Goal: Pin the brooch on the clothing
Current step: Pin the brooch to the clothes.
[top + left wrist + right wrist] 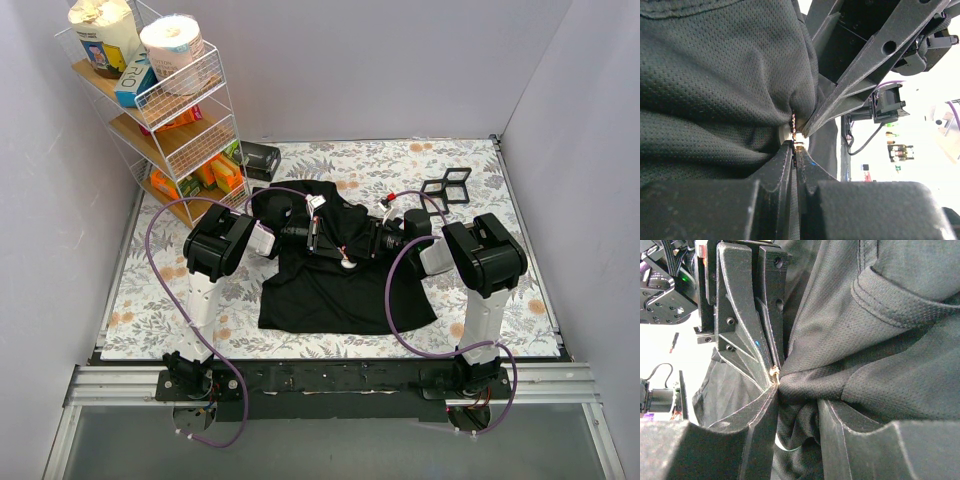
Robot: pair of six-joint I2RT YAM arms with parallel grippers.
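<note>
The left gripper (796, 146) has its jaws pressed together on the brooch (789, 134), a small pale glint at their tips. It is held against a pucker of the shirt (320, 300) raised off the tabletop (150, 300), probably so the pin meets cloth alone. The right gripper (797, 405) meets it tip to tip, jaws part-spread astride the same fold, seemingly to steady the fabric.
</note>
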